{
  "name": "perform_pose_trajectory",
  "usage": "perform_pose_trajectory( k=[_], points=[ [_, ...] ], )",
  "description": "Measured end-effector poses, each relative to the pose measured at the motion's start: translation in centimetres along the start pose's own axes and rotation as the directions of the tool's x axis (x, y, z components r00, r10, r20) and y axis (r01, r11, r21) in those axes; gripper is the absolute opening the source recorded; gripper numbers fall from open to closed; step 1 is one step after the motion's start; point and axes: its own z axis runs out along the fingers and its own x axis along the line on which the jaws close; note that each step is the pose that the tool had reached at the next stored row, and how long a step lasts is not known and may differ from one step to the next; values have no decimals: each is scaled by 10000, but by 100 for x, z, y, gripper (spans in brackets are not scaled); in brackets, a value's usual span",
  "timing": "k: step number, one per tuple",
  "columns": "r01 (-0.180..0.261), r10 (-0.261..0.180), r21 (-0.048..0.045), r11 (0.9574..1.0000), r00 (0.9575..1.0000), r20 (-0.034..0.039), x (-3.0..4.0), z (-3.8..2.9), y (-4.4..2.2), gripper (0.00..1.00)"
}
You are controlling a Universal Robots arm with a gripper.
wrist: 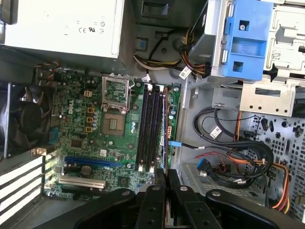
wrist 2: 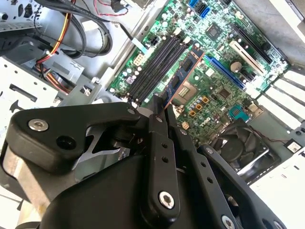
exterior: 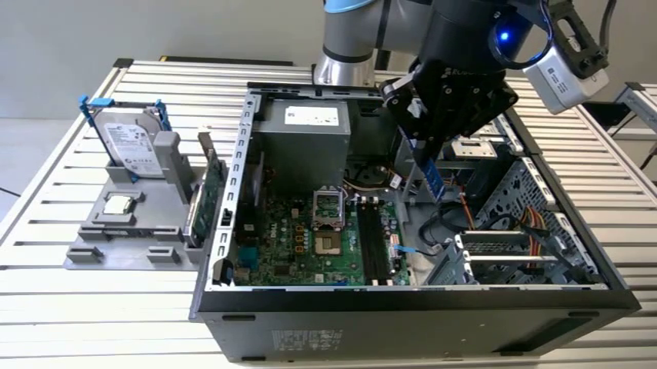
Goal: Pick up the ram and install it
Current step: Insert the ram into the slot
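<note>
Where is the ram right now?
The ram hangs edge-down from the gripper inside the open computer case, up and to the right of the motherboard's black memory slots in the exterior view, not yet seated.

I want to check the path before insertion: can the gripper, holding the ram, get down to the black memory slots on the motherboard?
Probably yes. The gripper holds the ram above the open case, and the memory slots lie uncovered. The cables run beside the board, not over the slots.
</note>
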Motion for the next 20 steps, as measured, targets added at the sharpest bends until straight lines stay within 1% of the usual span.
perform_pose_trajectory(
  k=[4,9,20],
  points=[
    [0,0,-1,10000,10000,0,0,2,0,0],
    [1,-1,-39,10000,10000,-2,0,24,1,0],
    [-61,60,-86,9999,10000,-17,0,142,3,0]
  ],
)
